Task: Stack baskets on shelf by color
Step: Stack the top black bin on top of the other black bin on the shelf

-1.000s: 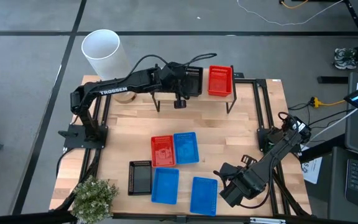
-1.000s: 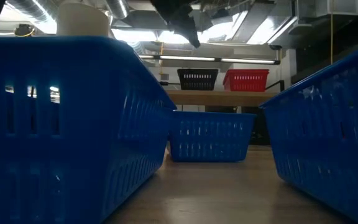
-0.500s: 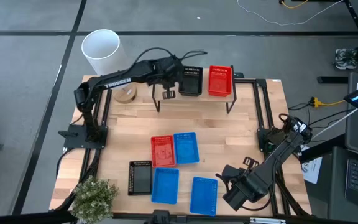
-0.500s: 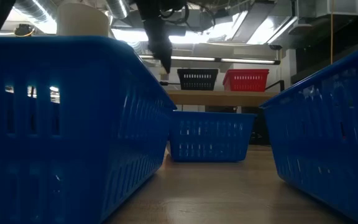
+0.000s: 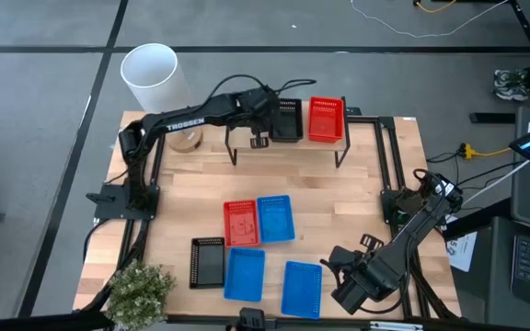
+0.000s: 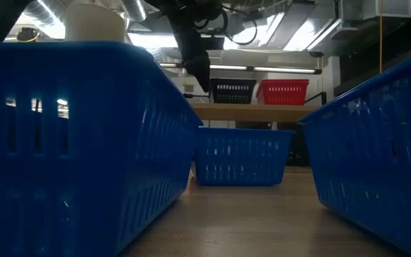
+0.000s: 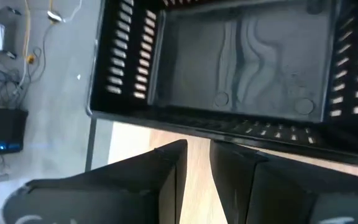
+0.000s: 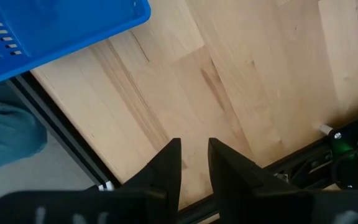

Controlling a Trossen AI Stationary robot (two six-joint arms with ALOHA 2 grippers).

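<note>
The black basket (image 5: 287,120) and a red basket (image 5: 326,119) stand side by side on the shelf (image 5: 307,143), also visible in the low view (image 6: 262,112). On the table lie a red basket (image 5: 239,223), a blue basket (image 5: 275,219), a black basket (image 5: 207,261) and two more blue baskets (image 5: 244,274) (image 5: 303,288). My left gripper (image 5: 259,141) is open and points down at the shelf top, just left of the shelf's black basket (image 7: 241,62). My right gripper (image 8: 194,155) is partly open and waits low over the table's near right corner (image 5: 339,261). My left gripper (image 7: 197,155) comes from above with its open fingertips right beside the black basket's left long wall (image 7: 229,124). Whether they touch that wall I cannot tell. The basket sits flat on the shelf plank.
A white cylinder (image 5: 152,78) stands beyond the table's far left corner and a small plant (image 5: 141,290) sits at the near left corner. A round wooden object (image 5: 187,140) lies left of the shelf. The shelf's left third is bare, as is the table's right side.
My left gripper has moved from over the shelf's near edge toward the far edge and down. It now stands lower, beside the black basket's left wall. The baskets on the table have stayed where they were.
</note>
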